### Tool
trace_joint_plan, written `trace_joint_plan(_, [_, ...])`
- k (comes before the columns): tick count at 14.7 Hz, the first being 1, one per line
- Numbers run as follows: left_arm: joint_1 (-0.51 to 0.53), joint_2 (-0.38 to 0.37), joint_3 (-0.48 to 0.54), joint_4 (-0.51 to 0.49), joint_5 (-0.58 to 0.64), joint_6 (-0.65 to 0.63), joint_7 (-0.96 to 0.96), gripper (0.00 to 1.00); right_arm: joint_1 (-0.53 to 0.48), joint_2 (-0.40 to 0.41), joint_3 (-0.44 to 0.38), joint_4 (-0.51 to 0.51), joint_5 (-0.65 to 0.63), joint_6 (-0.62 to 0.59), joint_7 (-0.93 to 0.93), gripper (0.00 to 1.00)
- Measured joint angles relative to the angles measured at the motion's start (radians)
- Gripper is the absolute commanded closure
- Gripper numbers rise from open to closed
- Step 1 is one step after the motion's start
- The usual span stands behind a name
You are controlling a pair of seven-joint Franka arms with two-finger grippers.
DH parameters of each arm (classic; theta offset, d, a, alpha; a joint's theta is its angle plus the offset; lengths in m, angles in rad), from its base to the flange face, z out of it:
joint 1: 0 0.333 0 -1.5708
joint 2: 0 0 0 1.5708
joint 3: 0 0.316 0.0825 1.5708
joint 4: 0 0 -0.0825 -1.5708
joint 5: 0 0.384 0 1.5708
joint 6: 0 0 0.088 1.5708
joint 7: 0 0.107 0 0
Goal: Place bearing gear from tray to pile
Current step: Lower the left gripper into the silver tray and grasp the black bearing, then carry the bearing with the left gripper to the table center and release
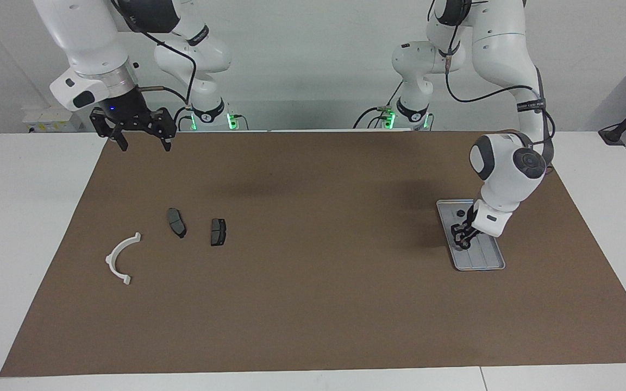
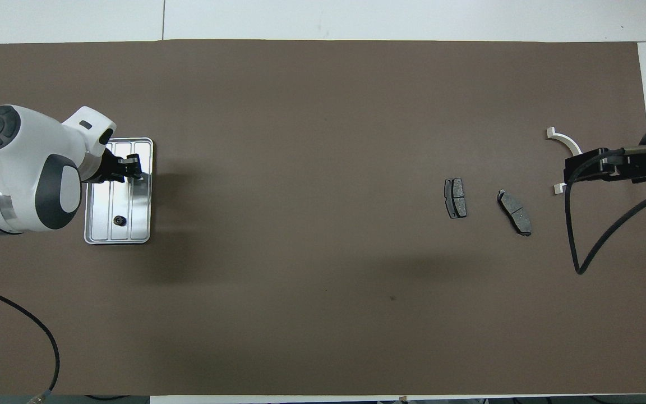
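Over the tray [image 1: 495, 264] the left tool [image 1: 461, 237] pinches a small dark gear [image 1: 464, 244], ready for the pile [image 1: 178, 222]. The right tool [image 1: 140, 142] waits spread above the counter [image 1: 313, 304].

So the tray [image 2: 144, 193] sits at the middle left of the overhead frame with one small gear [image 2: 119, 220] in its lower part. Way over at the middle right, two pads [image 2: 456, 198] lie side by side, bracket [image 2: 563, 141] just up-right of them.
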Motion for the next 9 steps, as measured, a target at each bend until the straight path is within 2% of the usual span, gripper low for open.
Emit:
trace_joint_plan(2, [-0.119,0.005,-0.003,0.087,0.0,-0.066,-0.196,0.71,0.0,0.0,0.0,0.0,0.0,0.0,0.0,0.0])
trace_joint_plan(4, [-0.244,0.016,-0.004,0.133,0.0,-0.076,-0.371,0.71,0.0,0.0,0.0,0.0,0.0,0.0,0.0,0.0])
trace_joint_plan(6, [-0.341,0.03,-0.004,0.139,0.0,-0.059,-0.478,0.71,0.0,0.0,0.0,0.0,0.0,0.0,0.0,0.0])
trace_joint_plan(9, [-0.434,0.067,-0.002,0.138,0.0,-0.022,-0.561,0.71,0.0,0.0,0.0,0.0,0.0,0.0,0.0,0.0])
